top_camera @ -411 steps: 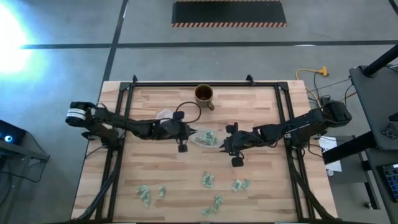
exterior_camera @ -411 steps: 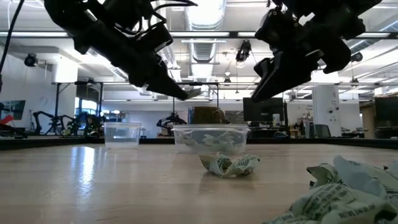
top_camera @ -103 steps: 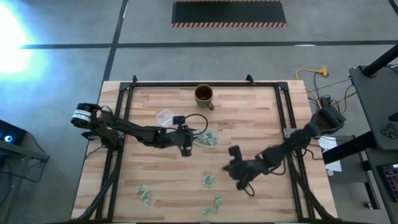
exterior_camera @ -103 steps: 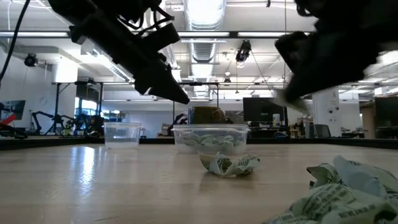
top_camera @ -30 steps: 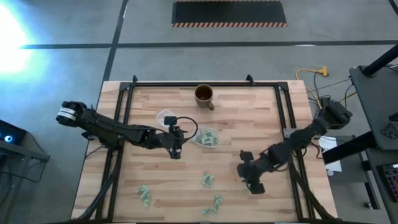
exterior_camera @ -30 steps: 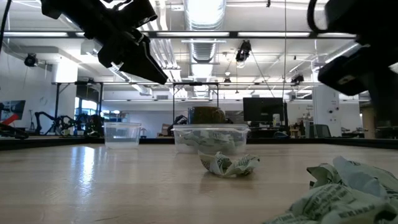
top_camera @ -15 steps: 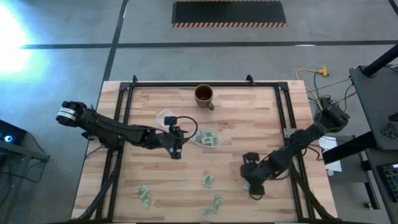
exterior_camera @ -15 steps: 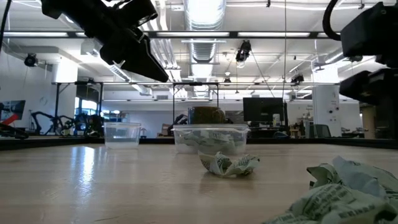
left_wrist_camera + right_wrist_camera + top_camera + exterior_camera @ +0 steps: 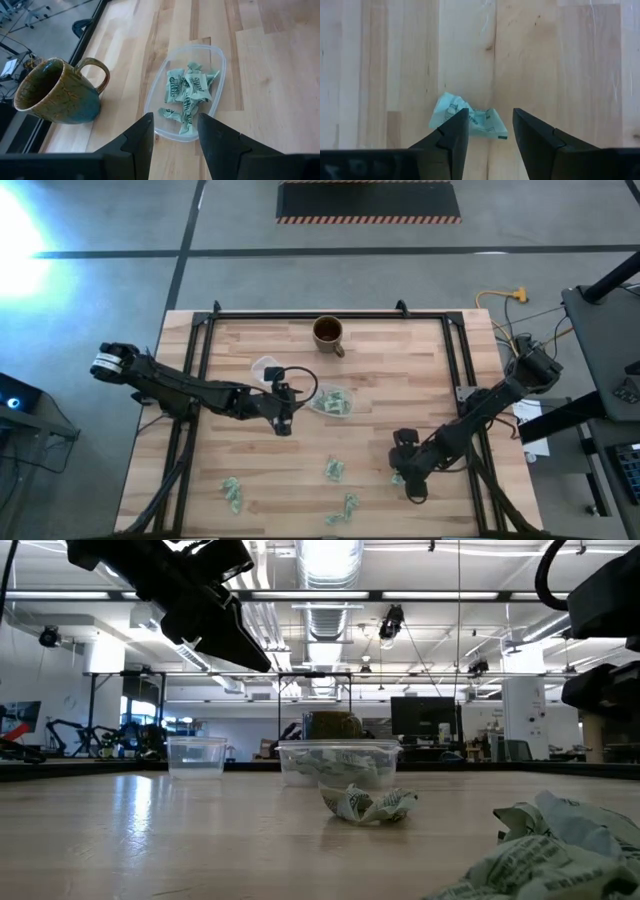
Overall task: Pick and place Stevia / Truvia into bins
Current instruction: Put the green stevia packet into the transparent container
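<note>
The bin [image 9: 332,401] is a clear shallow tub mid-table, and several green-and-white Stevia sachets [image 9: 186,92] lie in it. My left gripper [image 9: 283,420] hangs open just left of the bin, nothing between its fingers [image 9: 144,137]. My right gripper [image 9: 405,478] stands open at the near right, pointing steeply down. One of its fingertips [image 9: 456,127] stands over one crumpled sachet [image 9: 469,119] that lies flat on the wood. More loose sachets [image 9: 333,470] lie nearer the front edge.
A brown mug [image 9: 328,333] stands at the far middle. A small clear round cup [image 9: 264,367] sits left of the bin. Loose sachets lie at the near left [image 9: 232,492] and near middle [image 9: 348,505]. In the low view, crumpled sachets [image 9: 540,850] lie close to the camera.
My right gripper has sunk and gone well toward the table's near edge and to the right, coming down over the loose sachet at the near right, with its wrist rolling slightly. My left arm has risen and shifted a little, and its gripper has opened.
</note>
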Controlling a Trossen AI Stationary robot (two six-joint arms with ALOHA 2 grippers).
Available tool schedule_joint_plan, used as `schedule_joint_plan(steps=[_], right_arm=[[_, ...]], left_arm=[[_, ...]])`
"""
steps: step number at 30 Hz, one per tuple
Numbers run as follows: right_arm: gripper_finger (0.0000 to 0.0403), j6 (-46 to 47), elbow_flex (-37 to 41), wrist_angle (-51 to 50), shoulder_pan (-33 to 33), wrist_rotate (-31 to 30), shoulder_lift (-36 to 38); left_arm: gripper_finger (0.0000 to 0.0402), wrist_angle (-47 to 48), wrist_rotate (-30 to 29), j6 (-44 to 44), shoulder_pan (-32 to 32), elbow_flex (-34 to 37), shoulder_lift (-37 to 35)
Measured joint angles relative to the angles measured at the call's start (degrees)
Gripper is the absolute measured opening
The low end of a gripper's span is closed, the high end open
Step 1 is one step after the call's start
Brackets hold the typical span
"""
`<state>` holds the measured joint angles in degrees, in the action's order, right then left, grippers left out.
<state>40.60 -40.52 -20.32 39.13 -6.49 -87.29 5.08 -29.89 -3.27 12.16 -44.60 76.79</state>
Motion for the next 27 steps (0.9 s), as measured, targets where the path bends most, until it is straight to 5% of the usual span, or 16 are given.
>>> schedule_joint_plan(steps=[15, 27], right_arm=[[0.0115, 3.2, 3.5, 3.1, 0.0, -0.1, 0.0], [0.0017, -0.1, 3.5, 4.1, 0.4, -0.7, 0.0]], left_arm=[[0.0136, 0.0, 0.0, 0.0, 0.0, 0.0, 0.0], [0.0136, 0.0, 0.0, 0.0, 0.0, 0.0, 0.0]])
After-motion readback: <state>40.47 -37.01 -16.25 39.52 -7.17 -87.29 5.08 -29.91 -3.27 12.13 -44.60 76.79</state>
